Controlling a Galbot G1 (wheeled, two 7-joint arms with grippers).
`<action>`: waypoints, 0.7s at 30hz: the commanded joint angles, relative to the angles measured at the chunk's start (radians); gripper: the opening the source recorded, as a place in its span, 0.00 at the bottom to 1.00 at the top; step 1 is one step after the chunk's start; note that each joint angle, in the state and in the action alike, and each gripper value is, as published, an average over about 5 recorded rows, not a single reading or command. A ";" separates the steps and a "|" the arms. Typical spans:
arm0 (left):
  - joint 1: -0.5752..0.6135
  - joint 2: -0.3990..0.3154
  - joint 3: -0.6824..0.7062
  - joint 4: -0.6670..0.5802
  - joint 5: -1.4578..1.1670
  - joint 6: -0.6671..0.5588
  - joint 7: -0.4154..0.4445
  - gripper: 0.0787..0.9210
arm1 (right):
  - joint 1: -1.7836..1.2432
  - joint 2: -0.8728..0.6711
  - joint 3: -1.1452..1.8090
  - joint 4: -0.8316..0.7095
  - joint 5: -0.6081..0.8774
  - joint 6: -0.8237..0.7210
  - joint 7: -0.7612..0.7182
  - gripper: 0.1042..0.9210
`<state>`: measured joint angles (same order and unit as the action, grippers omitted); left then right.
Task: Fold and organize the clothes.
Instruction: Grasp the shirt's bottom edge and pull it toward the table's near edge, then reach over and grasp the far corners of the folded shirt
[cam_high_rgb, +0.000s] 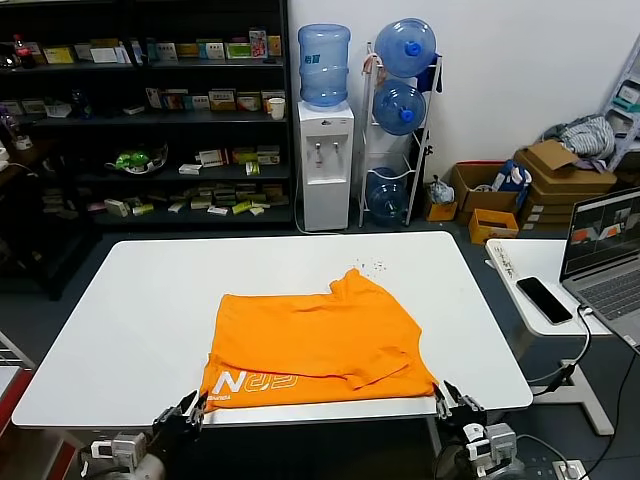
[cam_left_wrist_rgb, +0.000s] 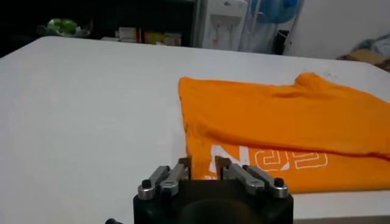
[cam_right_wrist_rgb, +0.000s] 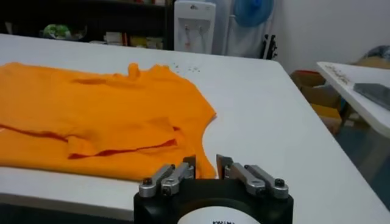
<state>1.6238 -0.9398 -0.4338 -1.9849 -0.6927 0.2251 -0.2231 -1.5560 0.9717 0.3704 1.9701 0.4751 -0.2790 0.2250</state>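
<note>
Shelves (cam_high_rgb: 150, 110) and a water cooler (cam_high_rgb: 326, 160) back the white table (cam_high_rgb: 120, 300). On it, near the front edge, lies the folded shirt (cam_high_rgb: 320, 335). Only the head and left wrist views show its white letters (cam_left_wrist_rgb: 274, 159) clearly. Left gripper (cam_high_rgb: 182, 410) and right gripper (cam_high_rgb: 452, 400) hover released at the shirt's front corners.

Background clutter we see:
Water dispenser (cam_high_rgb: 326, 150) behind white table (cam_high_rgb: 130, 300); laptop (cam_high_rgb: 608, 255) and phone (cam_high_rgb: 544, 299) on side desk (cam_high_rgb: 530, 265); dark shelves (cam_high_rgb: 150, 110) left.
</note>
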 joint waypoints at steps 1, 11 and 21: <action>-0.166 0.078 -0.034 -0.010 -0.048 0.018 0.020 0.42 | 0.262 -0.066 -0.027 0.004 0.115 -0.042 0.023 0.37; -0.896 0.015 0.323 0.546 -0.175 0.091 0.057 0.77 | 1.057 0.245 -0.368 -0.730 0.164 -0.068 0.013 0.73; -1.039 -0.079 0.410 0.872 -0.135 0.104 0.138 0.88 | 1.160 0.428 -0.399 -1.026 0.098 -0.079 -0.066 0.88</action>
<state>0.8505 -0.9625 -0.1506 -1.4394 -0.8139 0.3070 -0.1360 -0.6747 1.2254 0.0694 1.2988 0.5863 -0.3433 0.1997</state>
